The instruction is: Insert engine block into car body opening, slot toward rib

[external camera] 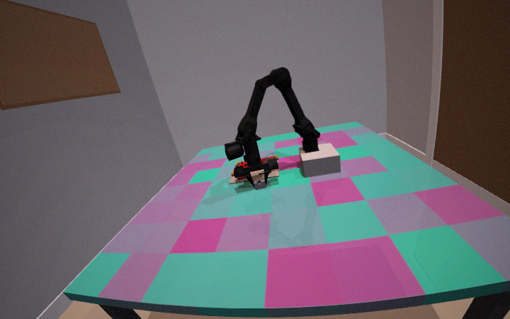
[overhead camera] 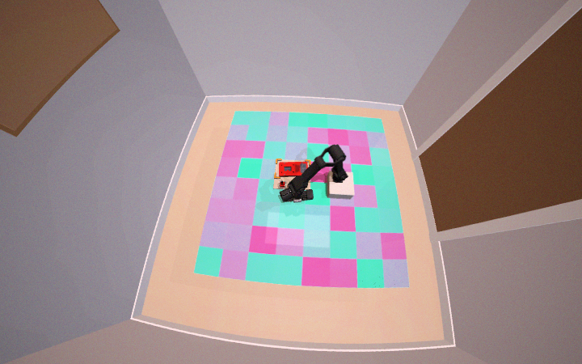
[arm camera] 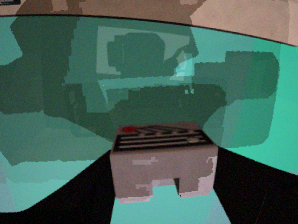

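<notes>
The engine block (overhead camera: 297, 200) (external camera: 259, 184) (arm camera: 162, 167) is a small grey-white block with dark grooves and a red dot on top. Its slot is open toward the bottom edge of the wrist view. It stands on the table just in front of the beige board. My gripper (external camera: 259, 181) (arm camera: 160, 152) is shut on it, one black finger at each side. The red car body (overhead camera: 281, 172) (external camera: 244, 164) lies on the board behind the gripper, with the arm over its right part. A dark rectangular opening (overhead camera: 287, 168) shows in it. The rib cannot be made out.
The beige board (overhead camera: 276, 185) (external camera: 234, 180) (arm camera: 240, 20) has orange corner brackets (overhead camera: 278, 161) around the car body. A small red and black part (overhead camera: 281, 184) sits at its front left. The arm's white base box (overhead camera: 341, 190) (external camera: 321, 165) stands to the right.
</notes>
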Motion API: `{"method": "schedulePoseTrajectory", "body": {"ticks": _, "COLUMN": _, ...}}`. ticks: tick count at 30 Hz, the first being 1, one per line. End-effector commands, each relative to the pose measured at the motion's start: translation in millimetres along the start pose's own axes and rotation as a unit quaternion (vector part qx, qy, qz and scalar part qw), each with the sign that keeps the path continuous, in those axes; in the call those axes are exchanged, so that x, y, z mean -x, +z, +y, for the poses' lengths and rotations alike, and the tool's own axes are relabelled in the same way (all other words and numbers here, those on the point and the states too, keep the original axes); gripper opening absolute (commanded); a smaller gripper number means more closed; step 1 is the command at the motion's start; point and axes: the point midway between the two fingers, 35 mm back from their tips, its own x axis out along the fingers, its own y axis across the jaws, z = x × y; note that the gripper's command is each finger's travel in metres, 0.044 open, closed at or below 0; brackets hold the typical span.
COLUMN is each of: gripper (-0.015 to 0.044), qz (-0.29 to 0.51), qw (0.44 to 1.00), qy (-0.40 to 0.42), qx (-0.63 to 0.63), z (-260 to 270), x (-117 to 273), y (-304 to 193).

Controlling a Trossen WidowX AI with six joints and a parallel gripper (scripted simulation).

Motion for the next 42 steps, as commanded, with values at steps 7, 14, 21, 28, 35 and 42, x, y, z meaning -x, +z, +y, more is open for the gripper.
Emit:
{"method": "schedulePoseTrajectory", "body": {"ticks": 7, "gripper": 0.0000, "qz": 0.002, "qw": 1.000, "qy": 0.000, "qx": -0.001, "z": 3.5, "x": 18.2, "y": -2.4}}
{"method": "schedulePoseTrajectory", "body": {"ticks": 14, "gripper": 0.0000, "qz": 0.002, "qw": 1.000, "qy": 0.000, "qx": -0.001, "z": 5.9, "x": 38.9, "y": -3.9}}
{"method": "schedulePoseTrajectory", "body": {"ticks": 21, "gripper": 0.0000, "qz": 0.002, "qw": 1.000, "qy": 0.000, "qx": -0.001, "z": 6.7, "x": 60.2, "y": -4.7}}
{"method": "schedulePoseTrajectory", "body": {"ticks": 28, "gripper": 0.0000, "qz": 0.002, "qw": 1.000, "qy": 0.000, "qx": -0.001, "z": 5.9, "x": 82.0, "y": -5.0}}
{"method": "schedulePoseTrajectory", "body": {"ticks": 35, "gripper": 0.0000, "qz": 0.002, "qw": 1.000, "qy": 0.000, "qx": -0.001, "z": 3.3, "x": 104.1, "y": -4.6}}
{"method": "schedulePoseTrajectory", "body": {"ticks": 42, "gripper": 0.0000, "qz": 0.002, "qw": 1.000, "qy": 0.000, "qx": -0.001, "z": -0.9, "x": 125.7, "y": -3.5}}
